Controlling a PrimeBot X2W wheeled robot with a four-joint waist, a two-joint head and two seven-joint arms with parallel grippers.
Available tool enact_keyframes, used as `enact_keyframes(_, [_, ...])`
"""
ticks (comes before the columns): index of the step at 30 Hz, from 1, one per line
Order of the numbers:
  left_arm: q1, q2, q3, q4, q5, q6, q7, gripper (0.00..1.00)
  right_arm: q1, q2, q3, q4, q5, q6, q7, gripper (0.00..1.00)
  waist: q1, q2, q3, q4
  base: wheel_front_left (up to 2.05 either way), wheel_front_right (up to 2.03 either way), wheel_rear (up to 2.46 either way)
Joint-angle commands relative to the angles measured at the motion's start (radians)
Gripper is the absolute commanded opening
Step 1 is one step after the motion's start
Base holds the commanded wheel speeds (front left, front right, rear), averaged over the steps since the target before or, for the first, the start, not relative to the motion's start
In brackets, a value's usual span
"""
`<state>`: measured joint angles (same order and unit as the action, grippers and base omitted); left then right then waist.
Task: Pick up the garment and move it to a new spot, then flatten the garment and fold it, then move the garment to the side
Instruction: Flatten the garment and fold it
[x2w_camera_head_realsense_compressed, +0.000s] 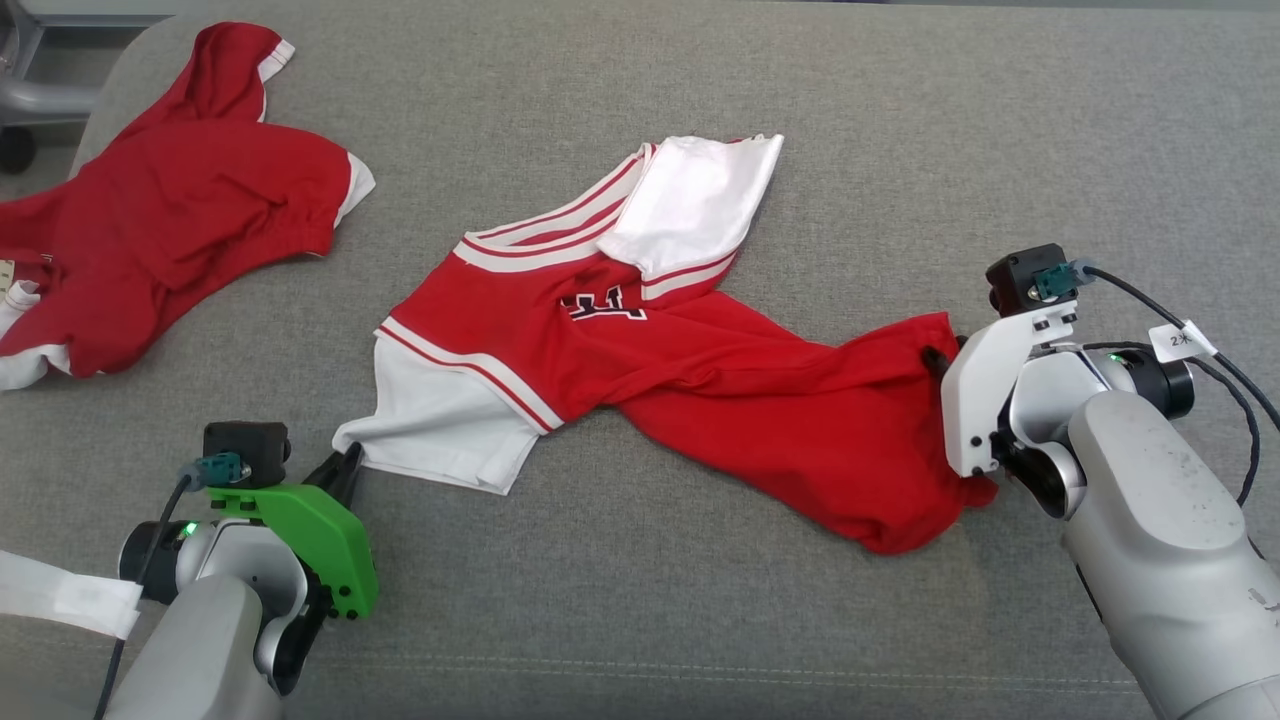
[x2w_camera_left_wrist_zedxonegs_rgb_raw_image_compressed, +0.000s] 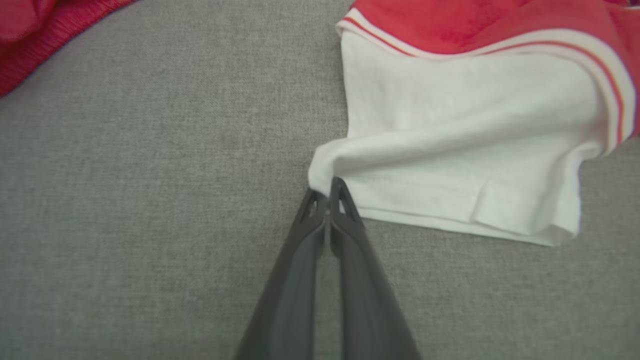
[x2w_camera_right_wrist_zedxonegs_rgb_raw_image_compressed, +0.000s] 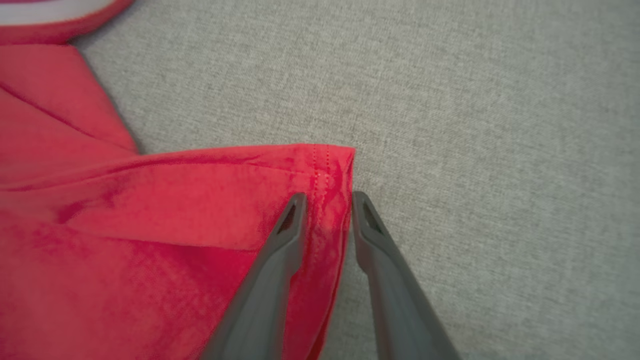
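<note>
Garment (x2w_camera_head_realsense_compressed: 700, 390): a red jersey with white sleeves and striped trim. It is laid crumpled and twisted across the middle of the gray upholstered surface (x2w_camera_head_realsense_compressed: 900, 120).

Left jaws: seen closed. A bunched corner of the near white sleeve (x2w_camera_left_wrist_zedxonegs_rgb_raw_image_compressed: 450, 125) is pinched between the tips, at the garment's left end.

Right jaws: seen parted, with nothing gripped. They are set astride the stitched red hem corner (x2w_camera_right_wrist_zedxonegs_rgb_raw_image_compressed: 330, 160) at the garment's right end. One dark finger (x2w_camera_right_wrist_zedxonegs_rgb_raw_image_compressed: 270, 270) is placed over the red cloth; the other is placed over bare gray fabric just beside the hem edge.

Second red garment (x2w_camera_head_realsense_compressed: 180, 200): white trim is noted on it. It is spread at the far left of the surface, well apart from the jersey.
</note>
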<state>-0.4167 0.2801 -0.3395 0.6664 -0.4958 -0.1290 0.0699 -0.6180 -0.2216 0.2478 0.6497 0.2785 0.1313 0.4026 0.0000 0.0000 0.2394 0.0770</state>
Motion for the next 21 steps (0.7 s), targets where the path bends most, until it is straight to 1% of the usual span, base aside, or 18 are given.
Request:
enact_keyframes(1, [-0.018, 0.003, -0.004, 0.007, -0.004, -0.002, -0.005, 0.00, -0.009, -0.003, 0.003, 0.012, 0.011, -0.001, -0.004, 0.48, 0.0000, 0.0000, 0.002, 0.003, 0.00, 0.00, 0.00])
enact_keyframes(3, [-0.022, 0.005, -0.009, 0.011, -0.010, -0.002, -0.008, 0.00, -0.015, -0.005, 0.002, 0.026, 0.019, -0.001, -0.006, 0.51, 0.0000, 0.0000, 0.004, 0.004, 0.00, 0.00, 0.00])
enact_keyframes(4, [-0.024, 0.007, -0.011, 0.012, -0.011, -0.002, -0.008, 0.00, -0.019, -0.007, 0.002, 0.033, 0.021, -0.001, -0.009, 0.71, 0.0000, 0.0000, 0.006, 0.004, 0.00, 0.00, 0.00])
enact_keyframes(5, [-0.028, 0.008, -0.013, 0.014, -0.013, -0.002, -0.008, 0.00, -0.022, -0.008, 0.000, 0.040, 0.025, -0.001, -0.011, 0.77, 0.0000, 0.0000, 0.009, 0.004, 0.00, 0.00, 0.00])
enact_keyframes(6, [-0.031, 0.008, -0.016, 0.015, -0.014, -0.002, -0.010, 0.00, -0.025, -0.007, 0.000, 0.047, 0.028, -0.001, -0.013, 0.62, 0.0000, 0.0000, 0.011, 0.005, 0.00, 0.00, 0.00])
enact_keyframes(7, [-0.036, 0.008, -0.018, 0.016, -0.014, -0.002, -0.010, 0.00, -0.029, -0.006, 0.002, 0.054, 0.030, -0.001, -0.015, 0.55, 0.0000, 0.0000, 0.015, 0.006, 0.00, 0.00, 0.00])
enact_keyframes(8, [-0.039, 0.008, -0.019, 0.018, -0.015, -0.002, -0.012, 0.00, -0.034, -0.006, 0.003, 0.060, 0.033, -0.001, -0.017, 0.53, 0.0000, 0.0000, 0.018, 0.007, 0.00, 0.00, 0.00])
enact_keyframes(9, [-0.042, 0.008, -0.021, 0.019, -0.017, -0.002, -0.015, 0.00, -0.040, -0.006, 0.004, 0.067, 0.036, -0.001, -0.018, 0.47, 0.0000, 0.0000, 0.021, 0.007, 0.00, 0.00, 0.00])
enact_keyframes(11, [-0.048, 0.008, -0.024, 0.024, -0.019, -0.002, -0.017, 0.00, -0.048, -0.003, 0.005, 0.084, 0.038, -0.001, -0.024, 0.45, 0.0000, 0.0000, 0.027, 0.009, 0.00, 0.00, 0.00])
enact_keyframes(12, [-0.052, 0.007, -0.025, 0.026, -0.020, -0.002, -0.018, 0.00, -0.053, -0.001, 0.005, 0.092, 0.039, -0.001, -0.023, 0.33, 0.0000, 0.0000, 0.029, 0.010, 0.00, 0.00, 0.00])
enact_keyframes(13, [-0.055, 0.007, -0.026, 0.028, -0.021, -0.002, -0.017, 0.00, -0.057, 0.000, 0.007, 0.100, 0.041, -0.001, -0.023, 0.07, 0.0000, 0.0000, 0.031, 0.010, 0.00, 0.00, 0.00])
enact_keyframes(14, [-0.058, 0.006, -0.028, 0.031, -0.022, -0.002, -0.018, 0.00, -0.062, 0.002, 0.008, 0.107, 0.044, -0.001, -0.029, 0.00, 0.0000, 0.0000, 0.033, 0.011, 0.00, 0.00, 0.00])
enact_keyframes(17, [-0.068, 0.000, -0.025, 0.035, -0.026, 0.004, -0.031, 0.00, -0.078, -0.002, 0.010, 0.120, 0.040, -0.001, -0.052, 0.00, 0.0000, 0.0000, 0.033, 0.011, 0.00, 0.00, 0.00])
enact_keyframes(21, [-0.083, -0.015, 0.007, 0.026, -0.054, 0.017, -0.071, 0.00, -0.093, -0.008, 0.013, 0.119, 0.036, -0.001, -0.103, 0.00, 0.0000, 0.0000, 0.016, 0.010, 0.00, 0.00, 0.00])
